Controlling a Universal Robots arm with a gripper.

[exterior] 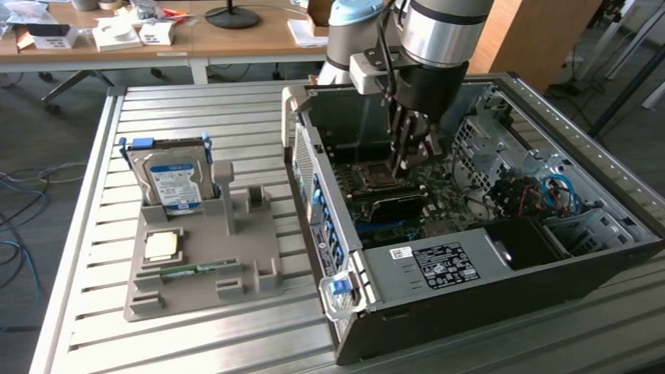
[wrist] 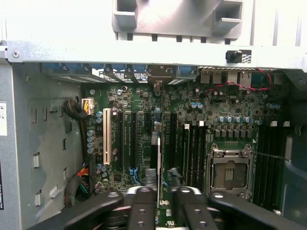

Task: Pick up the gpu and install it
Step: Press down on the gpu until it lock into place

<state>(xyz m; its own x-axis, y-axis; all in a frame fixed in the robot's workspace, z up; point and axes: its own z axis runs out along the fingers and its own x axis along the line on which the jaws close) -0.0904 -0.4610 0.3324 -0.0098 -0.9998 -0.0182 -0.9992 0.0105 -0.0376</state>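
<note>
Deep in the install step, down inside the open computer case [exterior: 582, 132] on the slatted worktop [exterior: 187, 109], well apart from the grey parts holder [exterior: 208, 296] with its hard drive [exterior: 171, 183] and memory stick [exterior: 192, 270]. Hand [exterior: 413, 160] lowered over the motherboard [wrist: 144, 110], beside the processor socket [wrist: 229, 170]. Seen from the wrist: the gpu [wrist: 158, 163] edge-on, a thin pale upright line among the long black expansion slots [wrist: 125, 139], between the two fingers [wrist: 142, 206]. Hand [wrist: 165, 191] partly open, with a gap wider than the card; hard against one finger by the look of it, yet impossible to tell whether pinched or merely touched. Judging from this, seating not yet certain: calling next for a square, straight press into the slot, with no tilt and the bracket end lined up with the case's rear wall.
</note>
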